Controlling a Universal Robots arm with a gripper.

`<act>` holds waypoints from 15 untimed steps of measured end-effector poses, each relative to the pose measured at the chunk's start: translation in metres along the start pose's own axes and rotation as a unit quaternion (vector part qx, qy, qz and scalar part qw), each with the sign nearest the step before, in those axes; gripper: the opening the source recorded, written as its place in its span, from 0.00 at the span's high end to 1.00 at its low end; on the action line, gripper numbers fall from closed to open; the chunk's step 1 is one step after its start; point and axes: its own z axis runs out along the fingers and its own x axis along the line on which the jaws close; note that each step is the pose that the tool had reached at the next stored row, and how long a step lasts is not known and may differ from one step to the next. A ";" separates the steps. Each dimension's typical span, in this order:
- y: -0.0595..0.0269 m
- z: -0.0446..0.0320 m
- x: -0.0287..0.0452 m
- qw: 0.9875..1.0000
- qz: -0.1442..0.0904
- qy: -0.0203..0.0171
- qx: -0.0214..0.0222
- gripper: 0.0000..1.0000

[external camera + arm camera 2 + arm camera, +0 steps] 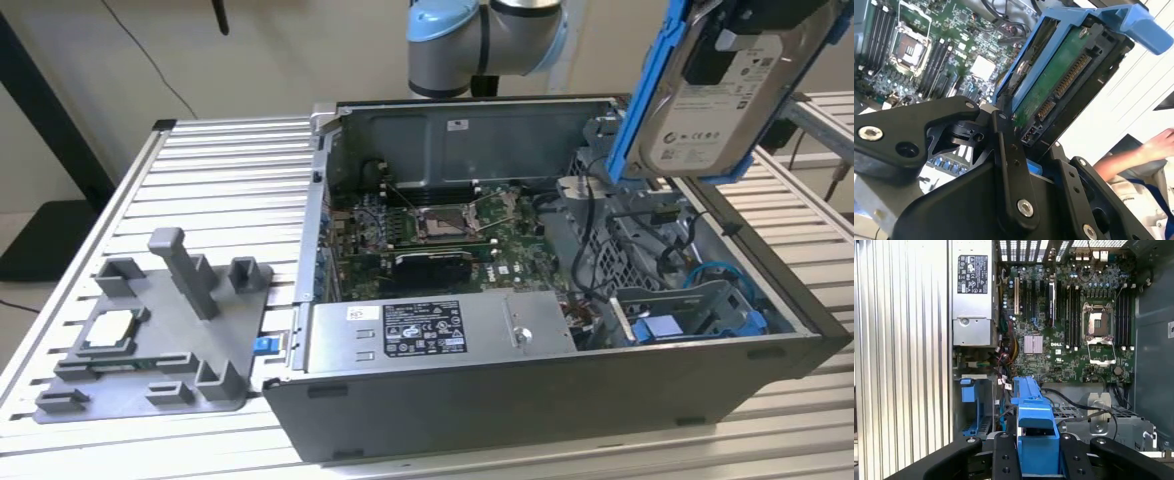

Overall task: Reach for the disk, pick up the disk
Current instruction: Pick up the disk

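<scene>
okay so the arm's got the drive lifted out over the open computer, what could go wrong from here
1. The disk hangs above the open case; if the end effector, which grips it by its blue bracket, slips, it could drop onto the motherboard.
2. Loose cables lie just below the disk and might snag it as it moves.
3. A person's hand is close by, so a wide swing could hit it.

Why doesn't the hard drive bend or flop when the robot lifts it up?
The disk probably stays stiff: it looks like a metal slab in a blue plastic bracket. It likely feels heavy for its size. The gripper clamps the bracket, so it hangs tilted and could slip if bumped.
</scene>
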 end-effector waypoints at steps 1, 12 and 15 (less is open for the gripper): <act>-0.0001 0.0005 0.0024 1.000 0.000 0.000 0.000 1.00; -0.0010 0.0064 0.0235 1.000 0.000 0.000 -0.001 1.00; -0.0012 0.0080 0.0290 1.000 0.000 0.000 -0.001 1.00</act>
